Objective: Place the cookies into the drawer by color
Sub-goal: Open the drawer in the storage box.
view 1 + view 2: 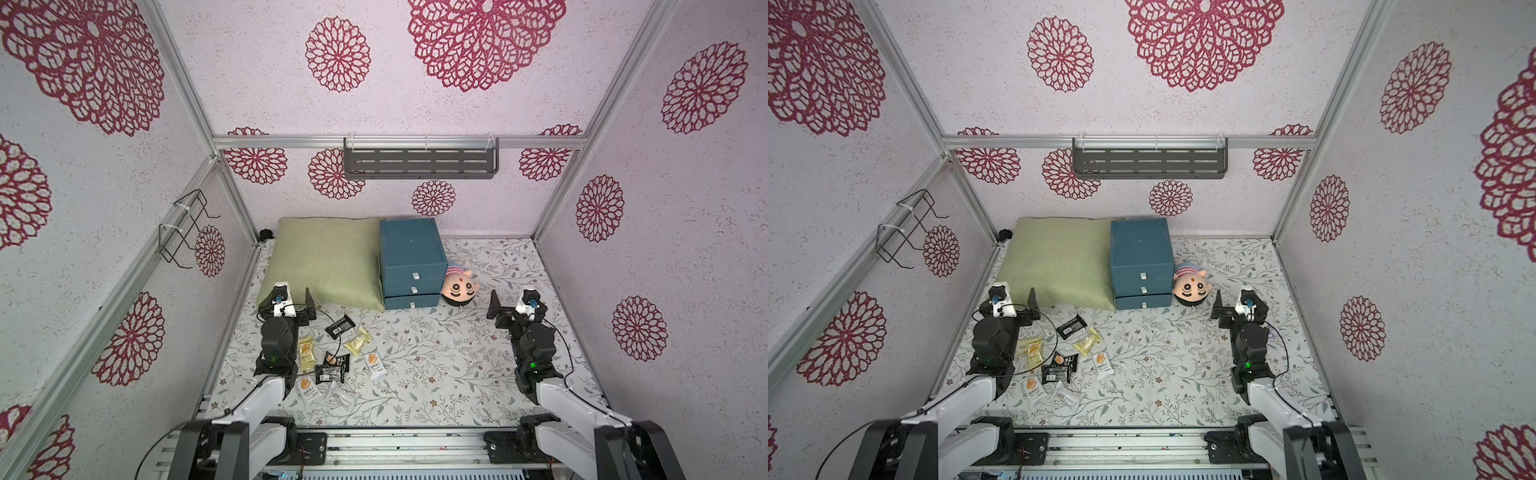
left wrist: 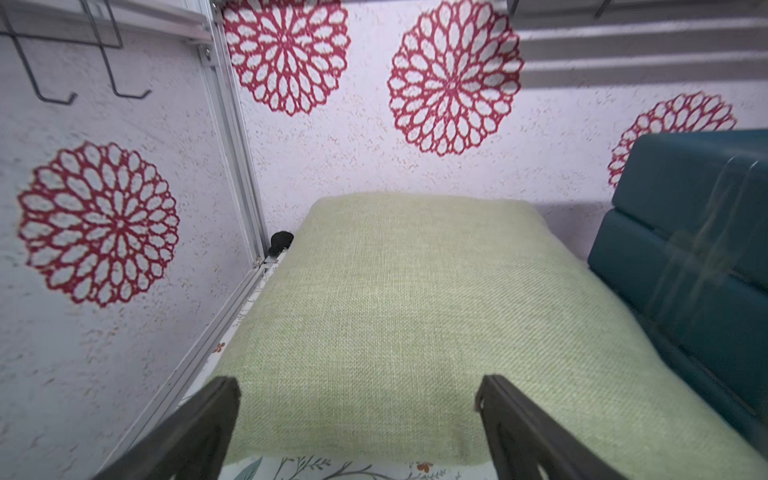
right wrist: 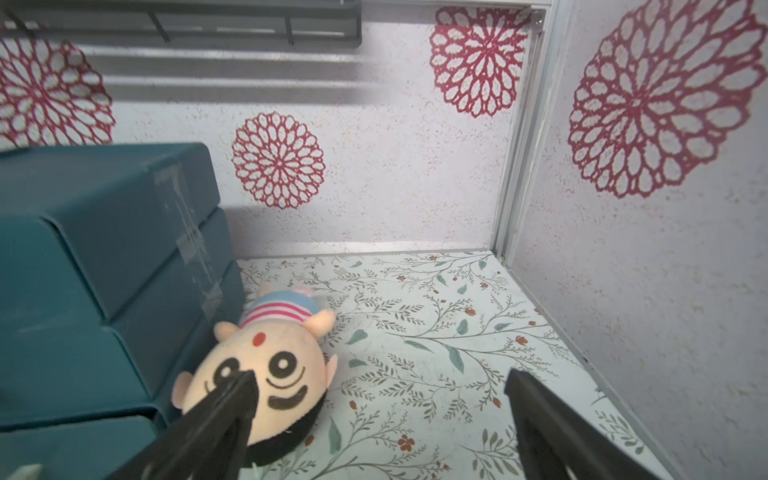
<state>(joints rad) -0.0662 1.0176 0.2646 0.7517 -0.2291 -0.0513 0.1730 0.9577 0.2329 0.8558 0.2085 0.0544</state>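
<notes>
Floral tabletop, cookies strewn; walls w/ red rosettes; grey shelf rear.

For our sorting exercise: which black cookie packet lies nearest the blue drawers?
The lone black packet, lying apart near the green cushion; the other black packets overlap nearer the robot.

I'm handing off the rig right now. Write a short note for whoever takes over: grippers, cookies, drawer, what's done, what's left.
Left gripper: open, empty, facing the green cushion.
Right gripper: open, empty, by the plush toy.
Cookies: all loose on the table beside the left arm, colours mixed.
Drawer: at the back between cushion and toy; all three drawers look shut.
Done: nothing yet.
Left: open the drawers and sort every packet by colour.
</notes>
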